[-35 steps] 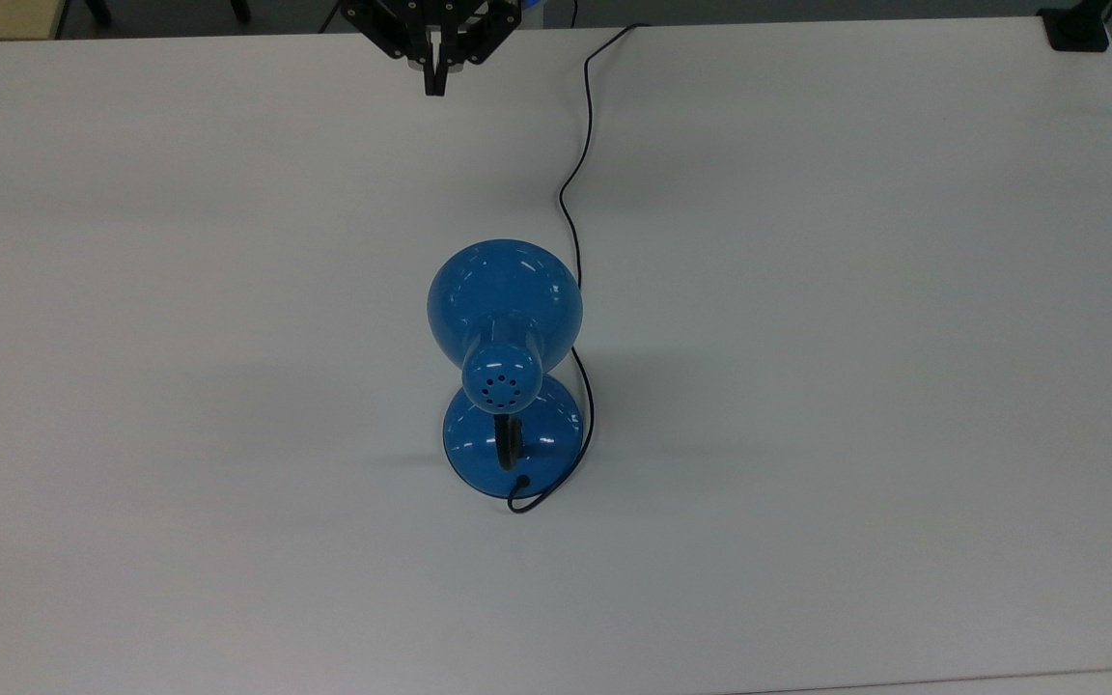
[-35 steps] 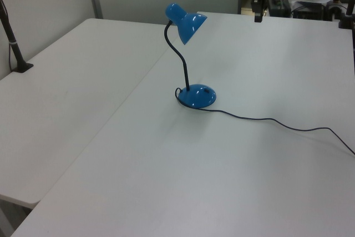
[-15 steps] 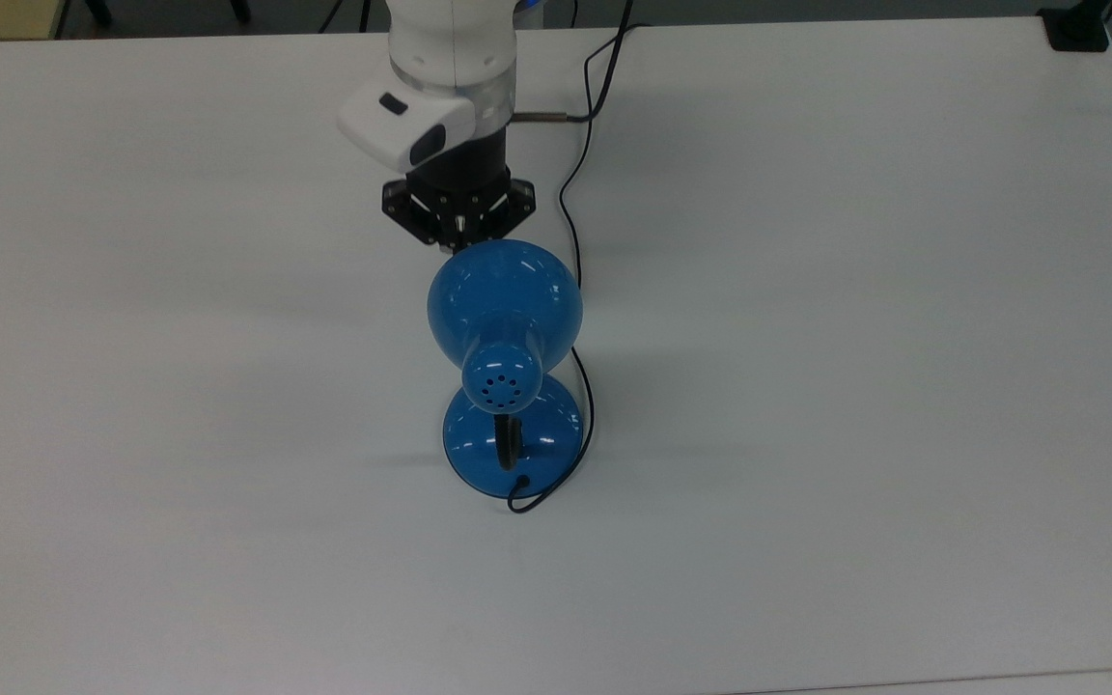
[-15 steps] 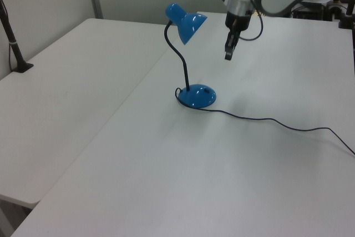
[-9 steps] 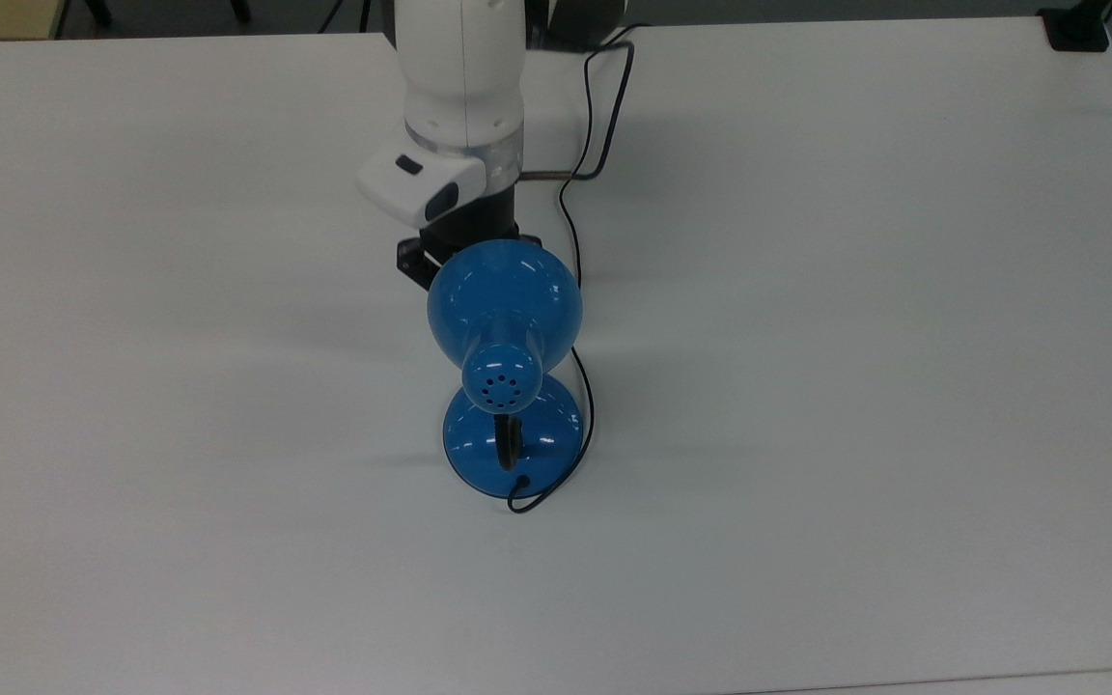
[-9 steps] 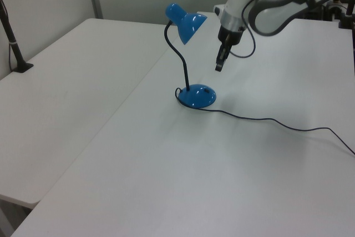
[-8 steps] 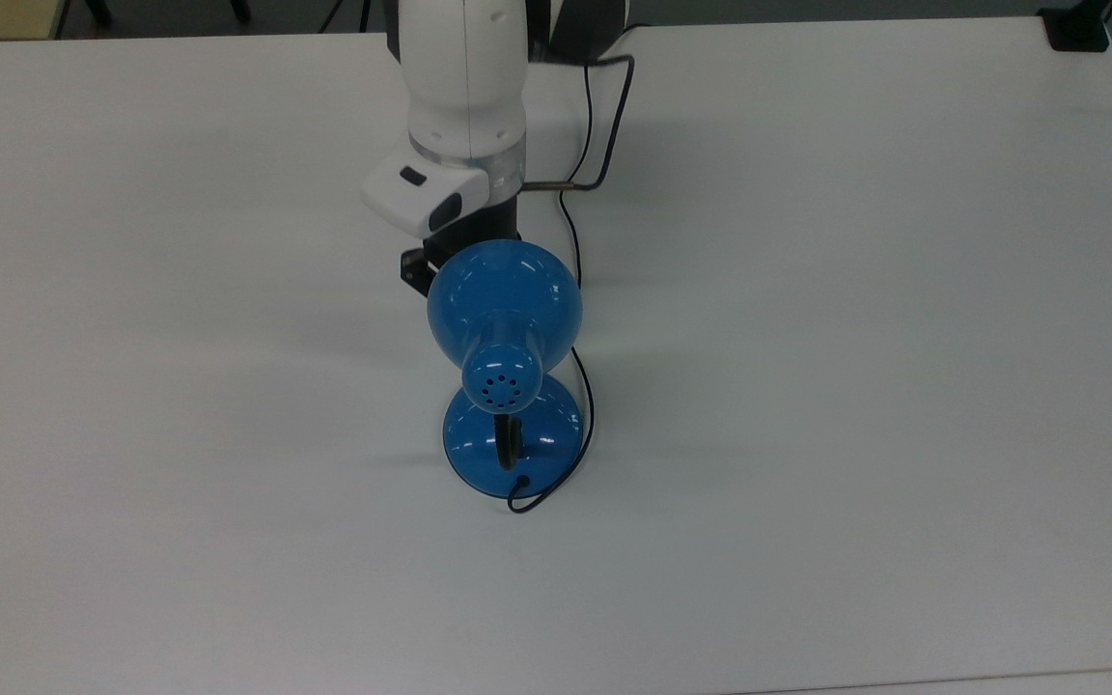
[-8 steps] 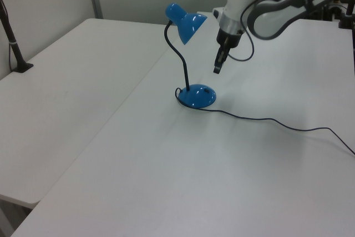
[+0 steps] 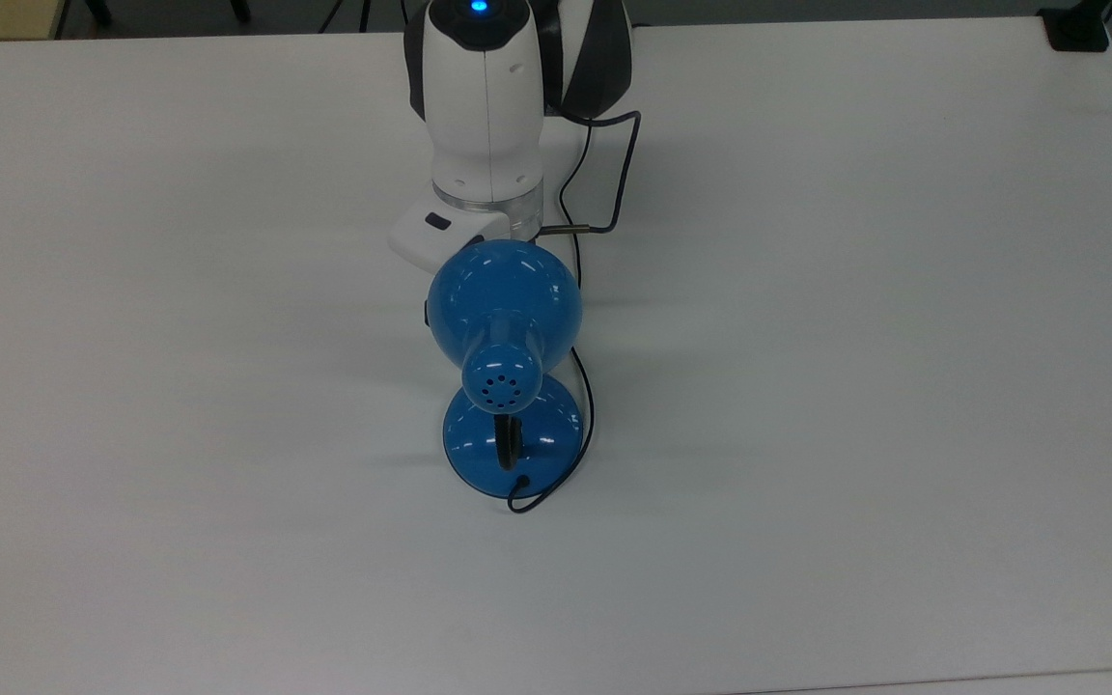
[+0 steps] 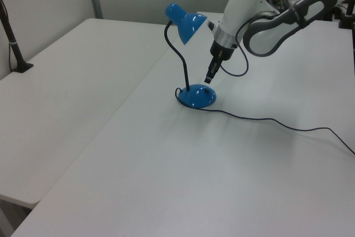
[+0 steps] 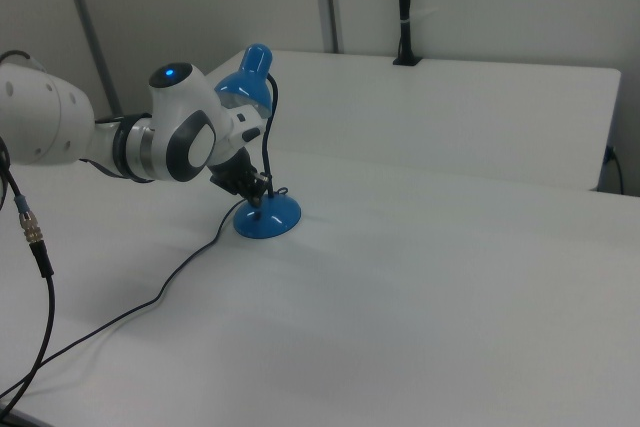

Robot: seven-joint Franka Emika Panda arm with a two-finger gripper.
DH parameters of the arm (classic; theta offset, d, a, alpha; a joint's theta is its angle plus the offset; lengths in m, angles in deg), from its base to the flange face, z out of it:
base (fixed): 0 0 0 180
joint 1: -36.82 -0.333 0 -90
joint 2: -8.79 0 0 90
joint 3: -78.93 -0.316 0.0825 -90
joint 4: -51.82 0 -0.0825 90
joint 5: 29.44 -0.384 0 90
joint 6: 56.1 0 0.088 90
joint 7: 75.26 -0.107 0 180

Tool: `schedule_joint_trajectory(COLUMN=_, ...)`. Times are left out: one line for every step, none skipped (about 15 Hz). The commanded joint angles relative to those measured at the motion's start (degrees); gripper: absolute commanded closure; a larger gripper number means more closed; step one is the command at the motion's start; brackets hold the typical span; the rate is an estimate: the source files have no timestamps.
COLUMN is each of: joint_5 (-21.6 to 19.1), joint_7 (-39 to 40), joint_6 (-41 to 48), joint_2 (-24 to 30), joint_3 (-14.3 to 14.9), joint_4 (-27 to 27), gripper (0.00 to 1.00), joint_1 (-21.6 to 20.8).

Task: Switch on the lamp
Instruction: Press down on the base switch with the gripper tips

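In the top view, the lamp [image 9: 504, 307] shade hides the end effector.

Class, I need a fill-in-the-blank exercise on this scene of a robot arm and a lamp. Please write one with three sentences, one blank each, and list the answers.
1. The lamp's shade and round base are both the colour ____.
2. In the left view the claw points down just above the lamp's ____.
3. A thin black ____ runs from the base across the white table.

Answers: blue; base; cord
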Motion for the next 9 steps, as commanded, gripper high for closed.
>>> schedule_joint_trajectory(joint_5=0.22, joint_7=0.45, joint_6=-1.86, joint_2=-0.72, joint_3=-0.76, joint_4=-0.72, gripper=1.0, joint_1=-0.26)
schedule_joint_trajectory(joint_5=0.31, joint_7=0.53, joint_6=-1.95, joint_2=-0.9, joint_3=-0.76, joint_4=-0.63, gripper=1.0, joint_1=-0.26)
schedule_joint_trajectory(joint_5=0.31, joint_7=0.53, joint_6=-2.3, joint_2=-1.34, joint_3=-0.76, joint_4=-0.54, gripper=1.0, joint_1=-0.17)
schedule_joint_trajectory(joint_5=0.31, joint_7=0.62, joint_6=-3.52, joint_2=-1.69, joint_3=-0.76, joint_4=-0.54, gripper=1.0, joint_1=-0.26)
schedule_joint_trajectory(joint_5=0.31, joint_7=0.62, joint_6=-4.92, joint_2=-2.13, joint_3=-0.76, joint_4=-0.54, gripper=1.0, joint_1=-0.26)
schedule_joint_trajectory(joint_5=0.31, joint_7=0.62, joint_6=-5.81, joint_2=-2.65, joint_3=-0.76, joint_4=-0.54, gripper=1.0, joint_1=-0.26)
schedule_joint_trajectory(joint_5=0.31, joint_7=0.62, joint_6=-6.08, joint_2=-2.92, joint_3=-0.76, joint_4=-0.37, gripper=1.0, joint_1=-0.26)
schedule_joint_trajectory(joint_5=0.31, joint_7=0.71, joint_6=-6.17, joint_2=-3.1, joint_3=-0.76, joint_4=-0.37, gripper=1.0, joint_1=-0.26)
schedule_joint_trajectory(joint_5=0.31, joint_7=0.71, joint_6=-6.17, joint_2=-3.1, joint_3=-0.76, joint_4=-0.37, gripper=1.0, joint_1=-0.26)
